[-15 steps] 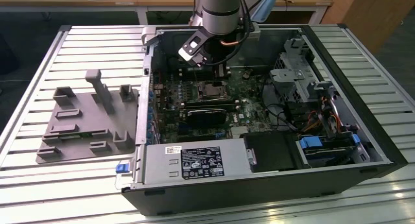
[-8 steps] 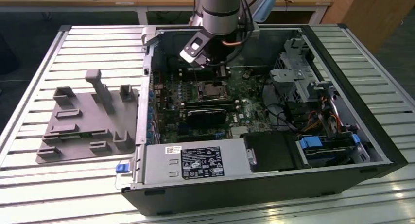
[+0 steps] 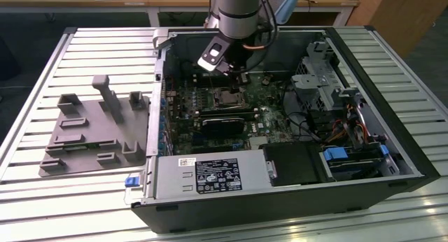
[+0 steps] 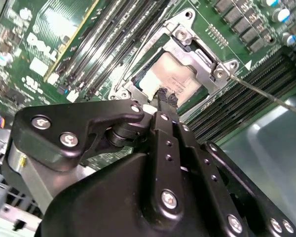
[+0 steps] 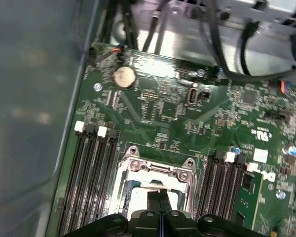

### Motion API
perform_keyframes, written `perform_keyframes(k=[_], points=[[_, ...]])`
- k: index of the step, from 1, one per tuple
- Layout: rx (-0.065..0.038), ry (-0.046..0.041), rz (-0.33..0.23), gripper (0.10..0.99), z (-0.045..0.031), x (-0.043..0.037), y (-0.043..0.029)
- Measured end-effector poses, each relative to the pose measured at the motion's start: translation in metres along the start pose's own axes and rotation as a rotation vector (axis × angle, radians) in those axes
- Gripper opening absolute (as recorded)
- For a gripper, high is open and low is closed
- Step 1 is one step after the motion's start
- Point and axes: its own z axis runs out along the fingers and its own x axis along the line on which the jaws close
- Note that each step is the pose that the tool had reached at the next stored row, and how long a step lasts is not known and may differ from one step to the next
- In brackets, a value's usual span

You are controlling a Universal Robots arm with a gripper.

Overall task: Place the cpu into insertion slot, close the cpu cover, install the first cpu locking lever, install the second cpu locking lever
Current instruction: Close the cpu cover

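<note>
Poising gripper point(image 4: 166, 97) just above cpu point(image 4: 176, 79); pressing fingers point(image 4: 161, 101) together, pinching nothing. Seating cpu inside insertion slot point(image 3: 227, 98), framing it with cpu cover point(image 4: 200, 55) lying flat. Jutting alongside: thin lever point(image 4: 266, 95).

We see a green motherboard point(image 5: 177, 113) flecked with silvery solder points and white markings, its memory slots point(image 5: 91, 168) black with white end clips. The cpu point(image 4: 180, 79) is pale silvery-beige inside the silvery cpu cover point(image 4: 195, 57). The gripper point(image 4: 165, 98) is matt black with bright screw heads. In the exterior view, the slatted table point(image 3: 105, 48) is striped pale grey, the moulded fixture point(image 3: 91, 142) plain grey, the computer case point(image 3: 280, 210) black, and the power supply point(image 3: 171, 174) silver with a black label.
</note>
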Motion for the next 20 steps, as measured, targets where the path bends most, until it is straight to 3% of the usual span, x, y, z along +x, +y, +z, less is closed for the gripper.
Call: perform_keyframes(k=[20], points=[[-0.004, 0.0188, -0.363, 0.102, 0.0017, 0.0000, -0.0001]])
